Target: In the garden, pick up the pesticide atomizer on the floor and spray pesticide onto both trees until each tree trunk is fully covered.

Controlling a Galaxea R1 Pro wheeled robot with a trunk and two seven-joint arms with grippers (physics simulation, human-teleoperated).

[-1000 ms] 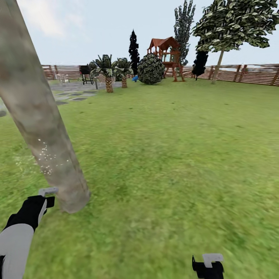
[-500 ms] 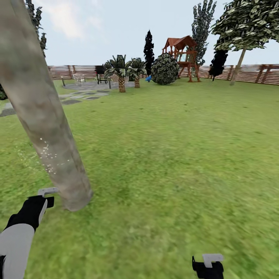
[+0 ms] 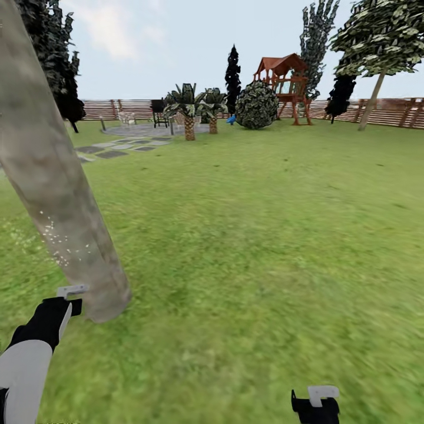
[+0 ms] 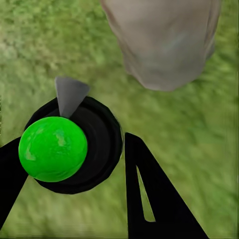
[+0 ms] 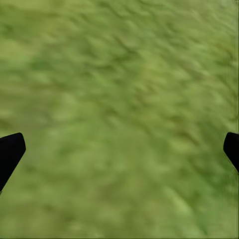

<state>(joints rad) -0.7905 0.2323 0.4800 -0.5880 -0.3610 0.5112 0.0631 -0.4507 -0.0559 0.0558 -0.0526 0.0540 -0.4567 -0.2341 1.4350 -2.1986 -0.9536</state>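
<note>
Down at my left gripper (image 4: 74, 164) I have the pesticide atomizer (image 4: 69, 147) clamped between the two black fingers, its green ball and black collar sitting in the gap and its grey nozzle aimed toward the foot of the near tree trunk (image 4: 164, 40). I hold it low and close like this, I judge, so the spray lands on the bark rather than on the grass. From my head, that left gripper (image 3: 69, 299) sits just beside the base of the near tree trunk (image 3: 56, 194), and pale specks dot the bark part way up, so this trunk looks only partly covered to me.

My right gripper (image 5: 119, 149) hangs spread wide with nothing in it, only lawn between the fingertips; it is kept low and out of the way, since spraying needs one hand.

Farther off, past the stepping stones (image 3: 112, 150) and the palms (image 3: 189, 112), the second tree (image 3: 383, 41) stands by the fence (image 3: 400, 112), well apart from me.
</note>
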